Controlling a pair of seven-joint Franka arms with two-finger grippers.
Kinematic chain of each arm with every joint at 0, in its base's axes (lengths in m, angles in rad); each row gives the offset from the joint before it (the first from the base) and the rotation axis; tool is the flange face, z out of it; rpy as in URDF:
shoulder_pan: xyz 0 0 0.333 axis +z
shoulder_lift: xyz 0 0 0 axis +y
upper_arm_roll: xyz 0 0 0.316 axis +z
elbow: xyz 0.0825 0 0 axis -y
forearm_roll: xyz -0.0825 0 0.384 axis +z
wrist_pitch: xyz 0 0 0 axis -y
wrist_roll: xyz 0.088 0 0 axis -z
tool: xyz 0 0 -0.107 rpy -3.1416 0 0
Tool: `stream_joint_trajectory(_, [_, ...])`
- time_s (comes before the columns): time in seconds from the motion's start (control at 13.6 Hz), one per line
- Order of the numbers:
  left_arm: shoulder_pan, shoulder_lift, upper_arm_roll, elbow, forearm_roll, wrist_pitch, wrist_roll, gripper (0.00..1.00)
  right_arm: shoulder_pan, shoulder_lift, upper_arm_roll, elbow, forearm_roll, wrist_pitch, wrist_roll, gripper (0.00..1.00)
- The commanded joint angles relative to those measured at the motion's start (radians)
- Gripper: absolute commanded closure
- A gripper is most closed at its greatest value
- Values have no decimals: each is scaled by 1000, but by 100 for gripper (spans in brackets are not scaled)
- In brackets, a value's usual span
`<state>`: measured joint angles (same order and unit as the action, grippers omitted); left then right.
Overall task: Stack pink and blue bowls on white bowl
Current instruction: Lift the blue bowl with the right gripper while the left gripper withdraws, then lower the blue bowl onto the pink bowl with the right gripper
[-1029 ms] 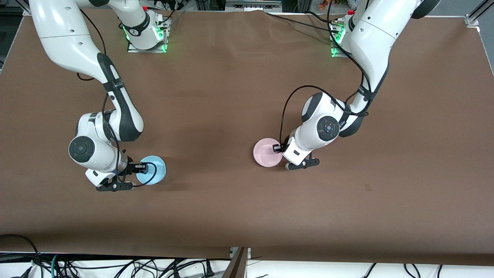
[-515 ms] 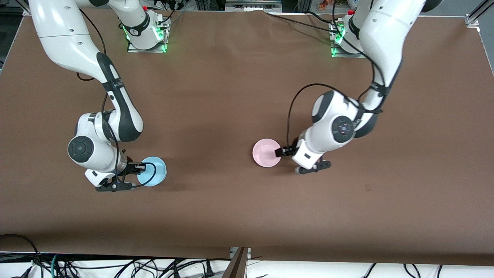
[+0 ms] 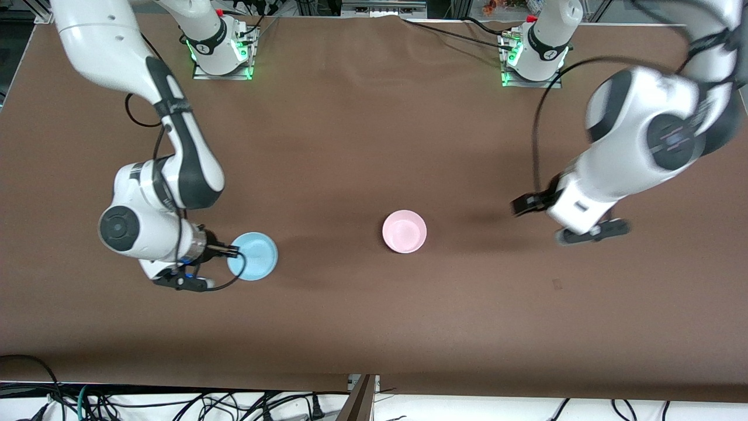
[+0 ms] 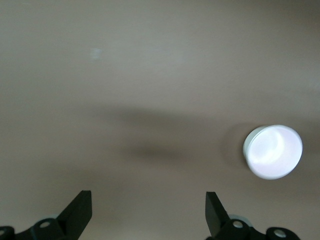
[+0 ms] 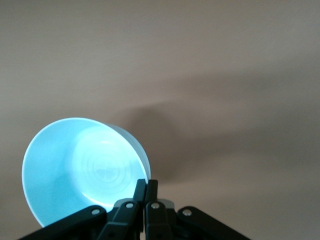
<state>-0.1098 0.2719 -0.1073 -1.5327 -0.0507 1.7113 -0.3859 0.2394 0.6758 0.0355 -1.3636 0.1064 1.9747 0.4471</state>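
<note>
1. Brown matting covers the table (image 3: 362, 134) across its whole width, and both arm bases are seen along the top edge of the front view.
2. Toward the right arm's end, the right gripper (image 3: 232, 252) is clamped shut on the rim of the blue bowl (image 3: 255, 264), which is tilted and lifted off the surface.
3. In the right wrist view, the blue bowl (image 5: 82, 170) is shown tipped, with the closed fingers (image 5: 139, 197) pinching its rim.
4. Near the middle of the table, the pink bowl (image 3: 404, 231) is set upright in the white bowl on the matting, touched by neither gripper.
5. No white rim can be made out under the pink bowl from the front view; in the left wrist view it (image 4: 273, 151) is washed out.
6. Toward the left arm's end, the left gripper (image 3: 523, 206) is held in the air over bare matting, well apart from the pink bowl, with its fingers (image 4: 80, 214) spread wide and nothing between them.
</note>
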Motion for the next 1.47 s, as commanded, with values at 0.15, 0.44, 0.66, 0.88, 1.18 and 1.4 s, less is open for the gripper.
stream_joint_trajectory(0.15, [73,-131,83,22,20,-171,272,0,266,91,52,158,-1,88,683,100])
stream_joint_trajectory(0.44, [94,-122,112,88,20,-272,312,0,415,168,50,199,-2,263,985,100])
stream_joint_trajectory(0.66, [96,-108,112,91,20,-282,312,0,460,211,38,212,-16,319,1035,100])
stream_joint_trajectory(0.88, [102,-100,112,91,18,-282,314,0,463,214,35,193,-85,309,1021,100])
stream_joint_trajectory(1.18, [110,-56,109,159,9,-280,308,0,463,214,35,164,-82,309,1021,100])
stream_joint_trajectory(1.4, [107,-49,106,175,3,-280,306,0,471,218,37,150,-82,309,1027,100])
